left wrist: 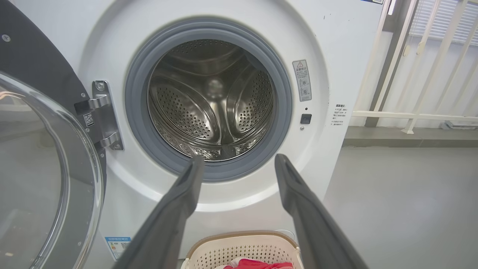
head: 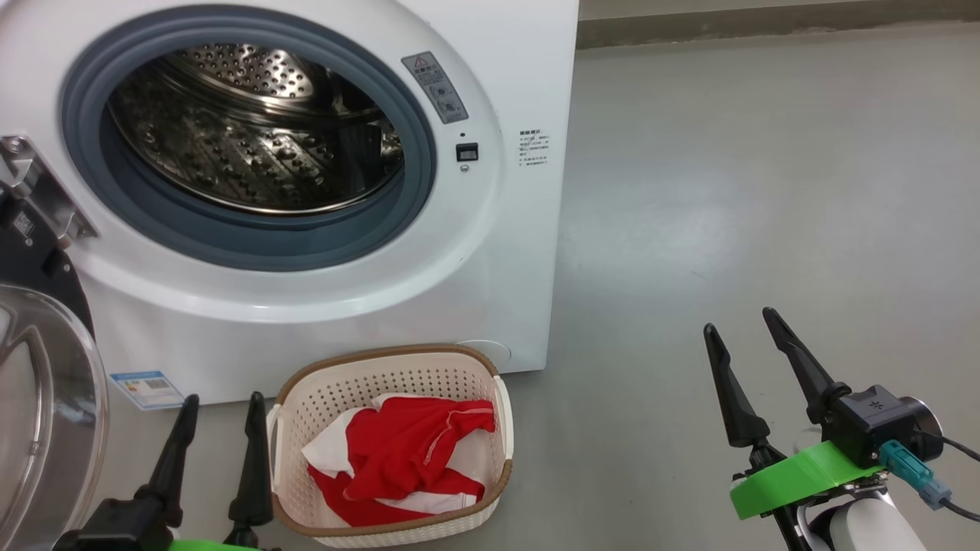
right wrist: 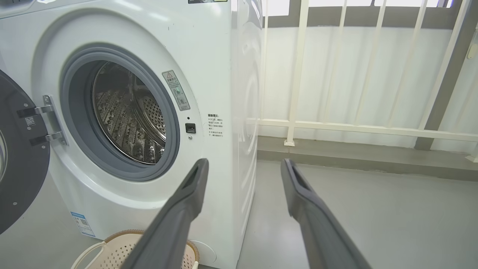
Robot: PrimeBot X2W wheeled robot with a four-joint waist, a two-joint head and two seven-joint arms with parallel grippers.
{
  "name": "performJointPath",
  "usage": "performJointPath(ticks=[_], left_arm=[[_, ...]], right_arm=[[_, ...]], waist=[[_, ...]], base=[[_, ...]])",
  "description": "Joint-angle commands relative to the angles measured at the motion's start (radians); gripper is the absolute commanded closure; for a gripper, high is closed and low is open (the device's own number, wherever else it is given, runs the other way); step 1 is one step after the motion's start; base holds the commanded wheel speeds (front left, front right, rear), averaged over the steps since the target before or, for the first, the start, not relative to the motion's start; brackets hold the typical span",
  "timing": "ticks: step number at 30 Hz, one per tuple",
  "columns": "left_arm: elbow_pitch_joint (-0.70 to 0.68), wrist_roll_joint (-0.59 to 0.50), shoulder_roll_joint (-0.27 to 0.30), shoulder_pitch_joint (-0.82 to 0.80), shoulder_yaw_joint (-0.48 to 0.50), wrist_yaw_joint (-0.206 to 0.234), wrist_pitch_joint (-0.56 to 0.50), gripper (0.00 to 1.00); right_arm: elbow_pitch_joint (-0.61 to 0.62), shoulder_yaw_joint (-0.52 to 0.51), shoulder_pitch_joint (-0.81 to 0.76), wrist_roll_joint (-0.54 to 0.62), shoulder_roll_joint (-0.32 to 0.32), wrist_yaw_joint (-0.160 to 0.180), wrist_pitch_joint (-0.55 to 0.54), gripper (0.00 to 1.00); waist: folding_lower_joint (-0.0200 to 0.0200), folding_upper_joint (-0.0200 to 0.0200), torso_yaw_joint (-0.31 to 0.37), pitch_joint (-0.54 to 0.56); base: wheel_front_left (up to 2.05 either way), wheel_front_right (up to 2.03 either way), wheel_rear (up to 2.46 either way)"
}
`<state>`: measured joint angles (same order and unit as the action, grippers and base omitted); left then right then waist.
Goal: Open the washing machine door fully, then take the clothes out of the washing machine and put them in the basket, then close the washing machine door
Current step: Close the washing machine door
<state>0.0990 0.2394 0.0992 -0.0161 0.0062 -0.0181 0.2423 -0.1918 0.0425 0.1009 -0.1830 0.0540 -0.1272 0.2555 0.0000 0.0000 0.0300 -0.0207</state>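
Clothes crumpled red and white in the basket, basket on the floor just before the washing machine, washing machine door standing wide open at my left, left gripper just beside the basket's left handle, jaws spread, holding nothing, right gripper well apart over grey floor, jaws spread likewise

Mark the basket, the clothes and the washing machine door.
basket (head: 383, 353): head view, back of the brown rim.
clothes (head: 398, 451): head view, red fabric in the middle of the pile.
washing machine door (left wrist: 33, 179): left wrist view, clear glass bowl.
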Motion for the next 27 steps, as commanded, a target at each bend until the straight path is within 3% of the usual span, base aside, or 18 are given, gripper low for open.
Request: performJointPath(ticks=[1,13,27], left_arm=[[-0.032,0.005,0.017,-0.013,0.032,0.004,0.003,0.0],[-0.064,-0.005,0.012,-0.025,0.032,0.049,0.004,0.0],[-0.152,-0.013,0.004,-0.008,0.019,0.093,-0.026,0.0]], right_arm=[[0.027,0.019,0.013,0.005,0.005,-0.003,0.006,0.0],[0.034,0.024,0.024,0.008,0.005,-0.003,0.006,0.0],[0.035,0.044,0.037,0.007,0.018,-0.003,0.006,0.0]], waist=[[0.0,0.0,-0.004,-0.004],[0.0,0.0,-0.061,-0.018],[0.0,0.0,-0.182,-0.019]], base=[[0.0,0.0,0.0],[0.0,0.0,0.0],[0.0,0.0,0.0]])
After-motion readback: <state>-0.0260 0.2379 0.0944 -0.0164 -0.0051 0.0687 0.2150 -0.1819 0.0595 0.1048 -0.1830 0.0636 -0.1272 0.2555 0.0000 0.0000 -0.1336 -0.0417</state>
